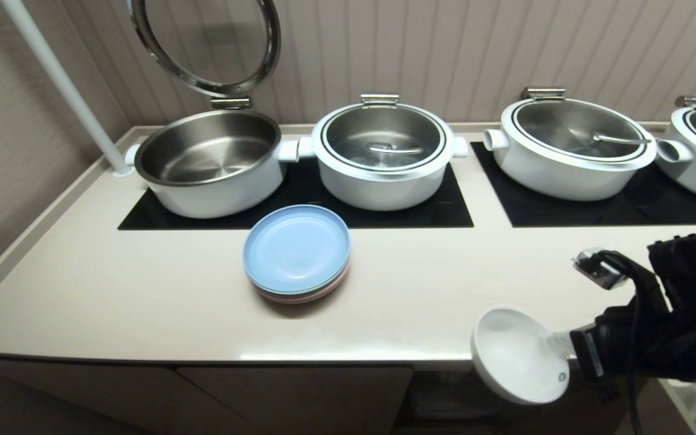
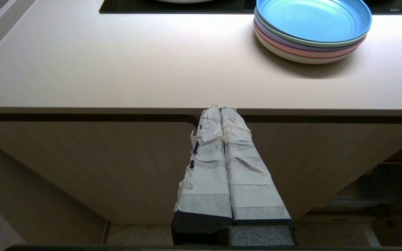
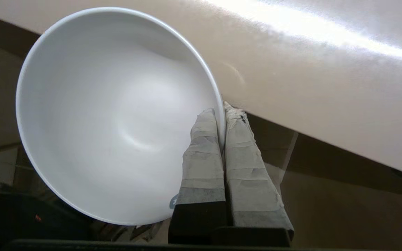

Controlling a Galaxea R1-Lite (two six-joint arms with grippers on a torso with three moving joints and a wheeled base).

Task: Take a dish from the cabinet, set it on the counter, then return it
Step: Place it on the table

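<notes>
Right gripper (image 3: 222, 115) pinching the rim of the dish (image 3: 117, 115), held tilted just off the front edge of the surface (image 1: 142, 290). Glazed ceramic: rigid, slippery, breakable; a rim pinch suits it. Left gripper (image 2: 221, 111) pressed together, idle below the edge.

A buffet kitchen: lidded serving pots (image 1: 382, 154) on a counter (image 1: 142, 284) with hobs (image 1: 299, 205).

Glossy white ceramic dish (image 1: 514, 356); smooth satin counter (image 1: 142, 290); brushed-steel pot (image 1: 209, 160).
</notes>
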